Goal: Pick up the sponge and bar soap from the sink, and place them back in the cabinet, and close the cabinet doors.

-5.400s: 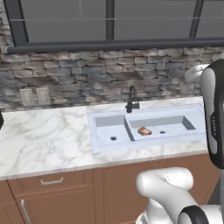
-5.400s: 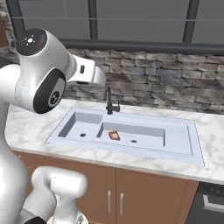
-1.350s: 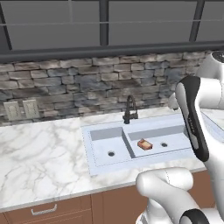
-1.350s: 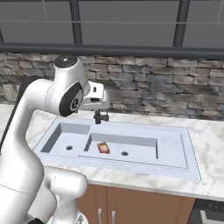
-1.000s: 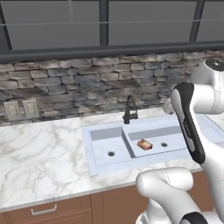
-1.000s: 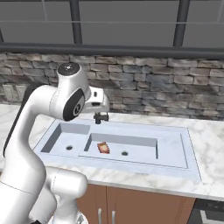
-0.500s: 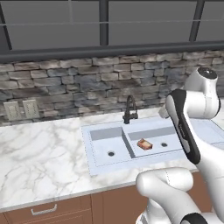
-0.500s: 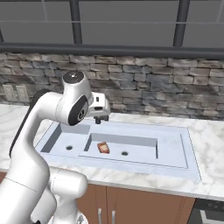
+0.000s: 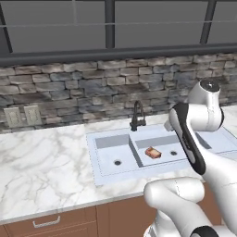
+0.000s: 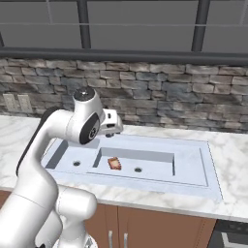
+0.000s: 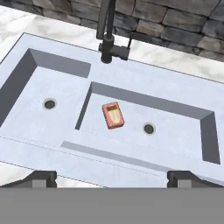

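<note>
The bar soap (image 11: 113,115), a pinkish-orange block with a paler top, lies flat on the floor of the right basin of the pale sink (image 11: 87,162), left of that basin's drain. It also lies there in the left base view (image 9: 152,152) and the right base view (image 10: 115,163). My gripper (image 11: 111,178) hangs open above the sink's front part, looking down at the soap, with nothing between its fingers. In the right base view the gripper (image 10: 110,134) hovers over the sink's (image 10: 191,167) back edge. The sponge is out of view; the cabinet and the cabinet doors are below the counter.
A slim black faucet (image 11: 107,30) stands at the sink's back rim, close to the hand (image 9: 137,116). Marble counter (image 9: 41,171) spreads to the left, with wall outlets (image 9: 24,115) on the stone backsplash. Brown base cabinets (image 9: 46,222) sit below.
The arm has folded lower: its elbow and upper joints have sunk and the hand has dipped slightly toward the sink. The soap has not moved. The gripper stays open.
</note>
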You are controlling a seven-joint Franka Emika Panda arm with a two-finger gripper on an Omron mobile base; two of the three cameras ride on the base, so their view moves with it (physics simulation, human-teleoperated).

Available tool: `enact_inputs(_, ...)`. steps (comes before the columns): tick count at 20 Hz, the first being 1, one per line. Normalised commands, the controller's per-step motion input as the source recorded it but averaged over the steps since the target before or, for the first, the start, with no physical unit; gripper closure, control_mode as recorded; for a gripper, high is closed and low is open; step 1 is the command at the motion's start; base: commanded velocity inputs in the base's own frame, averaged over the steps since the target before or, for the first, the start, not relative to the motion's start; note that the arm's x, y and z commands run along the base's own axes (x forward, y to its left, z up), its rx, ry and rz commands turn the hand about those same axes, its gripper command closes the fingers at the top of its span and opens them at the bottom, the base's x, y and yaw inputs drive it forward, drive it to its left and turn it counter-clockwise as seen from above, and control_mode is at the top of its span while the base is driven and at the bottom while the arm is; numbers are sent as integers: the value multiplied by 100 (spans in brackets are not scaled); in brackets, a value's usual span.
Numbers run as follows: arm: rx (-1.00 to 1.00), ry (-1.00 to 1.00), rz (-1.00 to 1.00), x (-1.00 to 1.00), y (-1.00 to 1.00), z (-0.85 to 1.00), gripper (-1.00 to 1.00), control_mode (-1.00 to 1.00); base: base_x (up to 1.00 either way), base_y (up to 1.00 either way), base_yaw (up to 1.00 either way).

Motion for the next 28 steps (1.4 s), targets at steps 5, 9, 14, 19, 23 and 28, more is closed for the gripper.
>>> enact_inputs(5, 0, 1, 0, 20, 7, -35, -100, -100, 0, 0, 0)
enact_inputs(9, 0, 0, 0, 25, 3, -21, -100, -100, 0, 0, 0)
enact_inputs(14, 0, 0, 3, 23, 0, -24, -100, -100, 0, 0, 0)
enact_inputs(19, 0, 0, 4, 24, 0, -31, -100, -100, 0, 0, 0)
enact_inputs(23, -1, 0, 5, 17, 0, -36, -100, -100, 0, 0, 0)
enact_inputs(28, 0, 0, 5, 13, 0, -34, -100, -100, 0, 0, 0)
